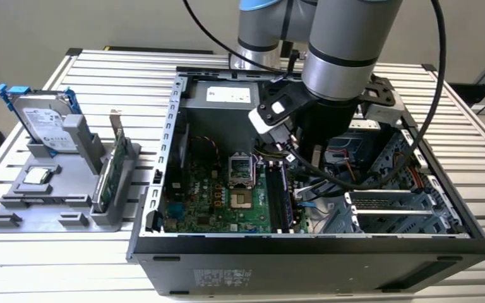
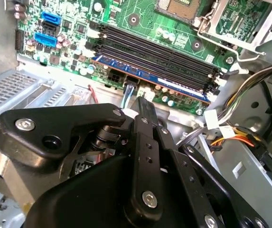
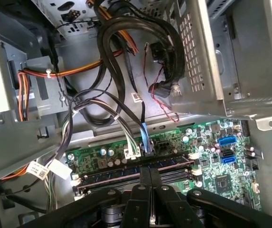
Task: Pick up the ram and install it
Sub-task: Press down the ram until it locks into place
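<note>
Arm [image 1: 343, 57] reaching down into open computer case [image 1: 310, 243] on slatted table [image 1: 23, 252], wrist over the memory slots beside the CPU socket [image 1: 239, 169]. Gripper [image 2: 143, 105] fingers pressed together, gripping nothing, tips just above the ram [image 2: 150, 78]. Ram lying along the outermost slot of the green motherboard [image 2: 140, 14], at the board's edge, blue stick parallel to the empty black slots [image 2: 159, 52]; also seen in the first wrist view as a blue strip [image 3: 140, 167] right in front of the fingers [image 3: 145, 183]. Cannot tell whether fully seated. Cable bundle [image 3: 126, 28] hanging nearby. On grey holder [image 1: 48, 208] at the exterior view's left: hard drive [image 1: 45, 120] and green card [image 1: 118, 161] standing upright.
</note>
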You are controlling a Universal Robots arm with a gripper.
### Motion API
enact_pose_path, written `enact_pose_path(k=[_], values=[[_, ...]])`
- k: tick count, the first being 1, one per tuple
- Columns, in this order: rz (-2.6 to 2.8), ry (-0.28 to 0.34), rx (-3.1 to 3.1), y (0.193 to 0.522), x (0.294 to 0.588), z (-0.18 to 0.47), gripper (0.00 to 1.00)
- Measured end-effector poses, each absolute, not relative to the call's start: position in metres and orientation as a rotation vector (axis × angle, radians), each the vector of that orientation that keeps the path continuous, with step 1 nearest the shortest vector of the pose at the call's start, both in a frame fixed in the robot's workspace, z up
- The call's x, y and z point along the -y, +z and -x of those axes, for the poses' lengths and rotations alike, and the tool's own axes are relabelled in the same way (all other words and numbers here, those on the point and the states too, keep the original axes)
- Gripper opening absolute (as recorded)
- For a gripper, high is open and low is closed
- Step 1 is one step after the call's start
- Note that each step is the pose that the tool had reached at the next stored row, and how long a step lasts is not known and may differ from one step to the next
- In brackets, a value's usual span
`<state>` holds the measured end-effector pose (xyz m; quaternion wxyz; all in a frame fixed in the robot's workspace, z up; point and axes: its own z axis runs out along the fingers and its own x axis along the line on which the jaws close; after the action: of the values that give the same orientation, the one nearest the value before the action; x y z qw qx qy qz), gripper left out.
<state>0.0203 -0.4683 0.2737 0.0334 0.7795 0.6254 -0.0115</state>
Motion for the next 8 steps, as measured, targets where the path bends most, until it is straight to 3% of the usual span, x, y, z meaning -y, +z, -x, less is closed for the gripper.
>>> enact_pose_path(k=[8], values=[[-2.359,-0.021,-1.986,0.2711,0.4675,-0.0195,0.0]])
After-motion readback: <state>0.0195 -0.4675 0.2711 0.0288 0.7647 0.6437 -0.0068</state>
